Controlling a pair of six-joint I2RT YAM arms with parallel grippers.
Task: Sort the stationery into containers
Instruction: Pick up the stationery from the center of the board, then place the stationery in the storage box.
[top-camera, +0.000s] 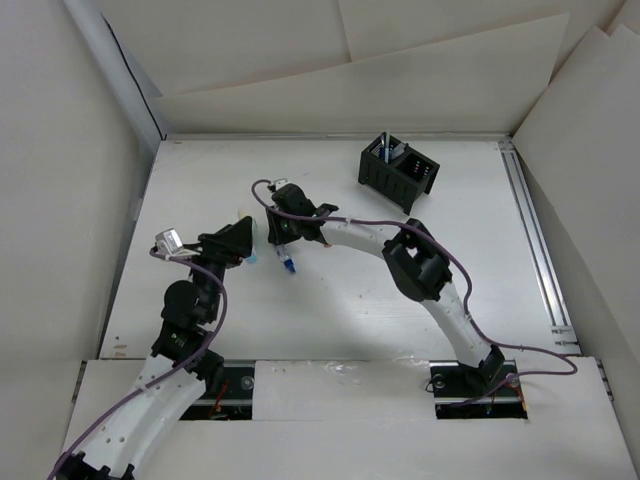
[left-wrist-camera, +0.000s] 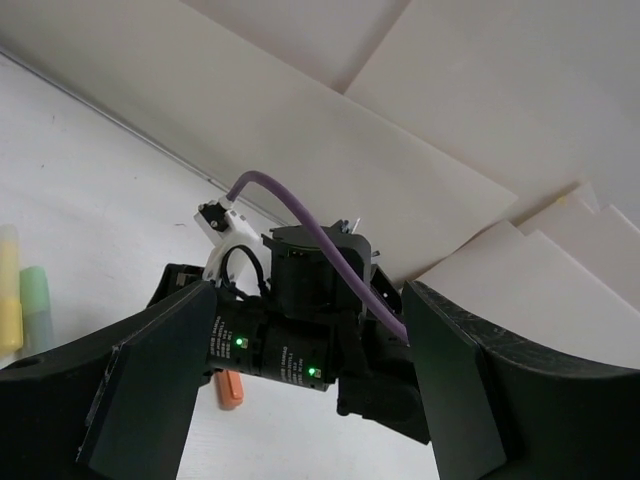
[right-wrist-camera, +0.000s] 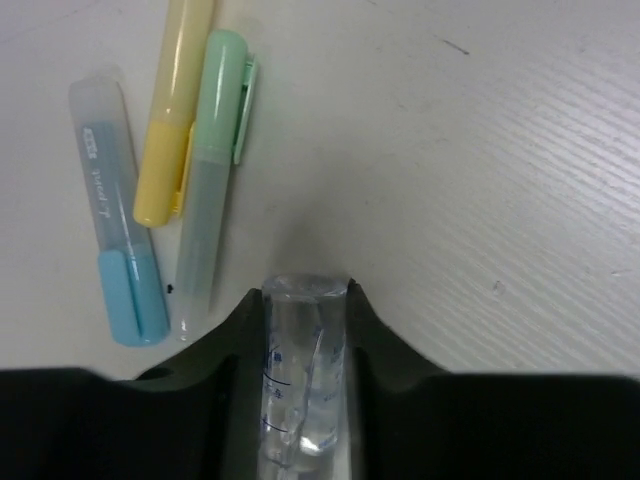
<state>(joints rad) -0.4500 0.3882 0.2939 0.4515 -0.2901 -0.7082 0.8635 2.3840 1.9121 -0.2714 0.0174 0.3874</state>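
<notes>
Right gripper (top-camera: 280, 240), top view: held low at the table (top-camera: 350, 320), left of centre; jaw state cannot be told from above.
Left gripper (top-camera: 248, 238), top view: positioned just beside the right one.
Stationery, top view: mostly hidden under both grippers; one blue piece (top-camera: 288, 265) is seen on the table just beside the right gripper, type not resolved.
Organiser (top-camera: 397, 172), top view: located far right on the table, well apart from both grippers; slim items are seen standing in a far compartment.
Left gripper (left-wrist-camera: 305, 300), left wrist view: fingers (left-wrist-camera: 150, 400) spread wide, nothing held; right arm's wrist (left-wrist-camera: 300, 335) is framed in the gap.
Markers, left wrist view: yellow marker (left-wrist-camera: 8, 290) and green-capped marker (left-wrist-camera: 38, 300) are cut off at the left edge; an orange tip (left-wrist-camera: 230, 388) is seen on the table below that wrist.
Right gripper (right-wrist-camera: 305, 300), right wrist view: clamped on clear-capped marker (right-wrist-camera: 305, 370); fingers (right-wrist-camera: 232, 345) are pressed against both its sides.
Held marker, right wrist view: clear end projects past the fingertips; lifted or resting cannot be told.
Loose markers, right wrist view: light-blue marker (right-wrist-camera: 115, 215), yellow marker (right-wrist-camera: 172, 110) and green-capped marker (right-wrist-camera: 212, 170) are seen side by side on the table at picture left, near the gripper but untouched by it; yellow and green-capped are touching.
</notes>
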